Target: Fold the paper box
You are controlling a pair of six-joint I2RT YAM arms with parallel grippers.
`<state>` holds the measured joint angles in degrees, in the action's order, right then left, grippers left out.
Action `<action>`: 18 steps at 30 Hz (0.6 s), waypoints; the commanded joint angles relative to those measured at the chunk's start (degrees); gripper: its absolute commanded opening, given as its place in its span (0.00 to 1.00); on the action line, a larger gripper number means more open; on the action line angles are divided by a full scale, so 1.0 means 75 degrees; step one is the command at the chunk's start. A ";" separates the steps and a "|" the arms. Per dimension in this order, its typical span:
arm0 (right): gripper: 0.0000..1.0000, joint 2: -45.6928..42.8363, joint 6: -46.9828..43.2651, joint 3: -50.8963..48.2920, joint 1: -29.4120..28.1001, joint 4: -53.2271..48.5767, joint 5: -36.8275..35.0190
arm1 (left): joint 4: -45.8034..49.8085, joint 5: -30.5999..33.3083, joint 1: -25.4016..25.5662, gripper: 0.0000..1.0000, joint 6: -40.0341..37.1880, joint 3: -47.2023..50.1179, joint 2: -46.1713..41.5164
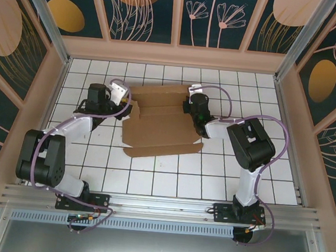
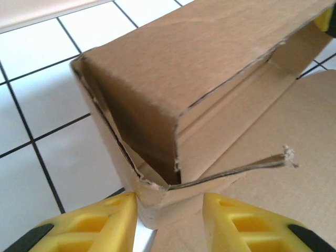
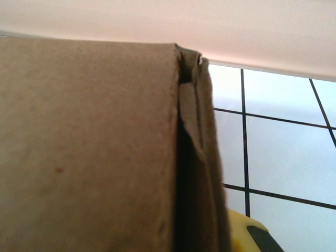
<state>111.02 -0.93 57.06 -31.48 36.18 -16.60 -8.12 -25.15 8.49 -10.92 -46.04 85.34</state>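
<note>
The paper box (image 1: pixel 162 122) lies partly folded in the middle of the table, its far side walls raised and its near flap flat. My left gripper (image 1: pixel 123 96) is at the box's far left corner. In the left wrist view the left gripper (image 2: pixel 170 220) stands open around that torn corner (image 2: pixel 149 191); the left finger (image 2: pixel 89 226) touches it and the right finger (image 2: pixel 252 223) is a small gap away. My right gripper (image 1: pixel 192 101) is at the far right corner, shut on the raised double wall (image 3: pixel 197 173). One yellow finger (image 3: pixel 252 233) shows beside the wall; the other is hidden behind the cardboard.
White gridded tabletop (image 1: pixel 151 178) with a low pink wall (image 1: pixel 175 55) along the far side and metal posts at the corners. Both arms' bases (image 1: pixel 83 201) sit on the rail at the near edge. Purple cables (image 1: pixel 275 127) loop beside the right arm.
</note>
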 commanded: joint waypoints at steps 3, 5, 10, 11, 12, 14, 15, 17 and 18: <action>0.08 0.0422 0.0188 -0.0025 -0.0068 -0.0943 0.0400 | -0.0005 0.0034 0.0164 0.43 -0.0110 -0.0060 -0.0072; 0.08 0.0410 0.0195 -0.0015 -0.0068 -0.0943 0.0408 | -0.0201 0.0733 0.0278 0.48 -0.0012 0.0021 -0.0039; 0.08 0.0420 0.0206 -0.0035 -0.0082 -0.0924 0.0441 | -0.0581 0.2587 0.0377 0.53 0.0399 0.0084 0.0236; 0.08 0.0431 0.0206 -0.0027 -0.0091 -0.0911 0.0451 | -0.0584 0.2641 0.0381 0.53 0.0430 0.0066 0.0274; 0.08 0.0433 0.0206 -0.0017 -0.0091 -0.0910 0.0454 | -0.0604 0.2678 0.0390 0.53 0.0468 0.0035 0.0325; 0.08 0.0454 0.0215 -0.0005 -0.0091 -0.0927 0.0467 | -0.0625 0.2651 0.0391 0.51 0.0527 -0.0056 0.0387; 0.08 0.0455 0.0218 0.0003 -0.0091 -0.0942 0.0475 | -0.0664 0.2590 0.0392 0.50 0.0563 -0.0080 0.0409; 0.08 0.0469 0.0212 0.0004 -0.0103 -0.0937 0.0488 | -0.0710 0.2484 0.0391 0.48 0.0652 -0.0158 0.0483; 0.08 0.0462 0.0218 -0.0002 -0.0106 -0.0929 0.0483 | -0.0719 0.2381 0.0401 0.47 0.0709 -0.0209 0.0523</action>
<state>111.50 -0.91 57.78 -31.51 35.94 -16.16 -10.96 -8.03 11.38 -7.29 -45.78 88.23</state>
